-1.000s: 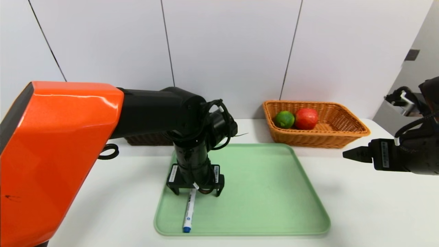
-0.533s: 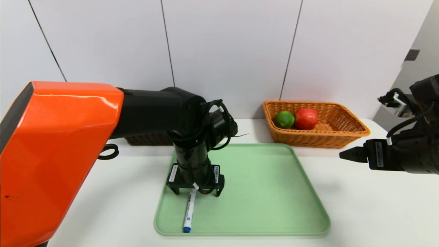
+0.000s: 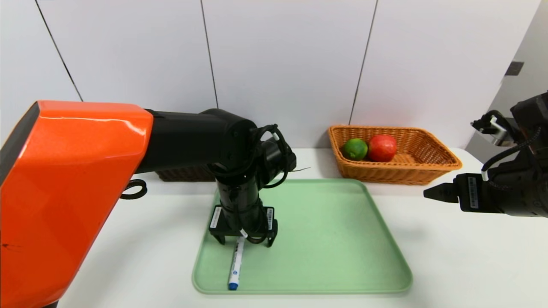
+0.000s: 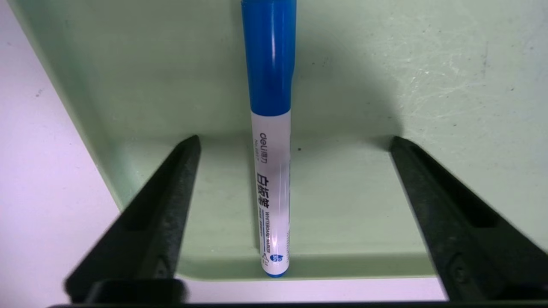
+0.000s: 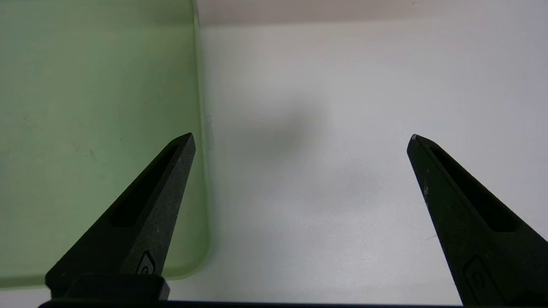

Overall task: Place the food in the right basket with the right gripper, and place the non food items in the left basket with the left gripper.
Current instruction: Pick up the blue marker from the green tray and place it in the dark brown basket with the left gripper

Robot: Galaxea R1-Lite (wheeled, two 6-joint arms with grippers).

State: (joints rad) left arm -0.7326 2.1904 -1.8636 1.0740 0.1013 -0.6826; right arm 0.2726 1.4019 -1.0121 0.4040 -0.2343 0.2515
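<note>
Left claw (image 3: pixel 243 241) points nearly straight down over the left part of the green tray (image 3: pixel 334 239). I see its fingers (image 4: pixel 171 179) spread wide, straddling the marker (image 3: pixel 236 263) with a gap on each side; no contact visible in the left wrist view. Fingertips sit at or just above the tray floor, can't tell which.

Marker: white barrel with printed text, blue cap, lying flat on the tray, roughly parallel to the tray's left rim, one end near the front rim. Claw straddles the barrel end farther from me.

Right claw (image 3: pixel 432 193) hangs off to the right above the table (image 3: pixel 471 265), past the tray's right edge. Its fingers (image 5: pixel 167 184) are fully apart, holding nothing.

Both claws have black, tapered, wedge-shaped fingers with a matte grainy finish.

Right basket (image 3: pixel 428 164): orange-tan woven wicker, rectangular, flared sides, at the back right of the table. Inside, at its left end, a red apple (image 3: pixel 382 148) and a green citrus fruit (image 3: pixel 355 149) side by side, touching or nearly so.

Left basket (image 3: pixel 184 174): dark brown wicker, mostly hidden behind my left arm; can't see its contents.

Tray is smooth plastic with rounded corners and a low raised lip, lightly scuffed. Table is plain white. White panelled wall with dark seams behind.
</note>
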